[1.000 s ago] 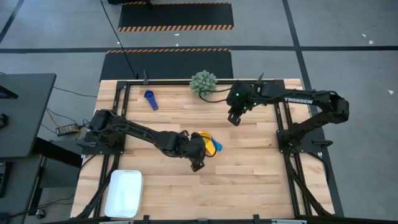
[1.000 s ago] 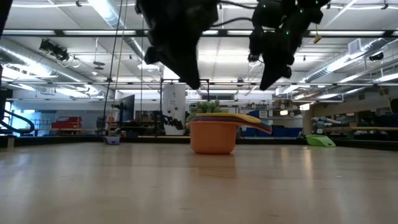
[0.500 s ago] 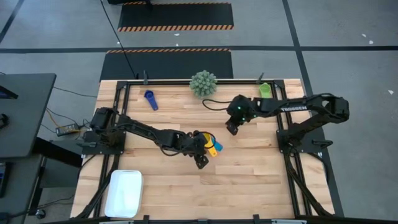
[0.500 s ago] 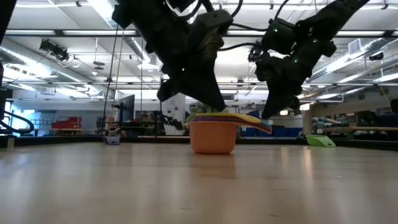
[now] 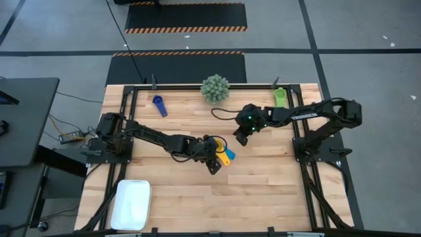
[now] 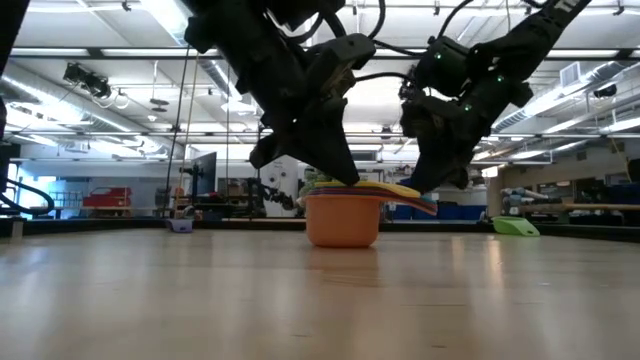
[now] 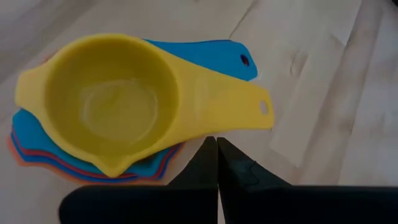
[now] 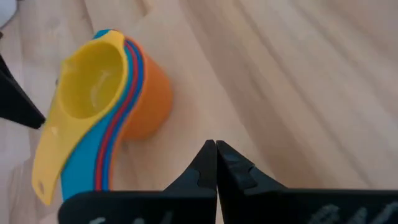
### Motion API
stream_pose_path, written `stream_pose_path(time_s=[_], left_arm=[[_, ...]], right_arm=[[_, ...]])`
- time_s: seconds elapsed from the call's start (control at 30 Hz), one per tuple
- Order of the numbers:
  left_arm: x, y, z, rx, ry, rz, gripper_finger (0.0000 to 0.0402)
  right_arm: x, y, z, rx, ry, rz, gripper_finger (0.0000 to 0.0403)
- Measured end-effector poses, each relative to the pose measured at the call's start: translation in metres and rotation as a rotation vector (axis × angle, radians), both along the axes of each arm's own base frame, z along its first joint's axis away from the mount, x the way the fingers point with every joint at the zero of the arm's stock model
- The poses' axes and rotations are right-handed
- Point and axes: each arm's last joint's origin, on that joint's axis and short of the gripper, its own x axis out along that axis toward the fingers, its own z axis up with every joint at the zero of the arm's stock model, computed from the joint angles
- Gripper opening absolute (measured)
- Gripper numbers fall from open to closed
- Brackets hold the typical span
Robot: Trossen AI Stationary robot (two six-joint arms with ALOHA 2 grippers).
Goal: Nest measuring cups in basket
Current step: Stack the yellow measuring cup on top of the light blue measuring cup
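Note:
A nested stack of measuring cups stands at mid-table on its orange bottom cup, with a yellow cup on top and light blue and red rims between. My left gripper is shut on the stack's near side, its tips right at the yellow handle. My right gripper is shut and hovers just to the stack's far right. A dark blue cup lies at the far left and a green cup at the far right. The white basket sits at the near left corner. My left gripper's shut fingertips come slanting down from the near side. They stand at the near edge of the yellow cup's handle. Whether they touch it, I cannot tell. My right gripper touches nothing.
A spiky green ball-shaped plant stands at the middle of the far edge. Black frame rails run along the table's left, right and far sides. Bare wood lies between the stack and the basket.
Both grippers have come down to the stack and tipped their fingers more toward level, staying shut. My right gripper has moved from near the far edge toward the stack. My left gripper has sunk beside the stack's near side. The stack has stayed in place.

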Motion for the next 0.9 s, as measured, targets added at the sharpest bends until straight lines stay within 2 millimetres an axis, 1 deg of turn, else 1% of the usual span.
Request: stream_pose_path(time_s=[0.17, 0.27, 0.37, 0.5, 0.67, 0.9], left_arm=[[0.0, -0.001, -0.001, -0.01, 0.001, 0.009, 0.0], [0.002, -0.002, -0.008, -0.032, 0.013, 0.012, 0.0], [0.008, -0.004, -0.017, -0.081, -0.006, 0.002, 0.0], [0.013, -0.006, -0.025, -0.112, -0.025, 0.0, 0.0], [0.014, -0.004, -0.026, -0.112, -0.021, 0.002, 0.0], [0.017, 0.0, -0.024, -0.112, -0.053, 0.015, 0.0]], right_arm=[[0.011, 0.004, -0.017, 0.056, 0.009, -0.009, 0.0001], [0.016, 0.008, -0.026, 0.096, 0.017, 0.007, 0.0001], [0.02, 0.011, -0.031, 0.114, 0.014, 0.033, 0.0001], [0.028, 0.015, -0.028, 0.185, -0.005, 0.095, 0.0001], [0.038, 0.024, -0.027, 0.212, -0.017, 0.156, 0.0001], [0.04, 0.038, -0.026, 0.222, -0.021, 0.199, 0.0001]])
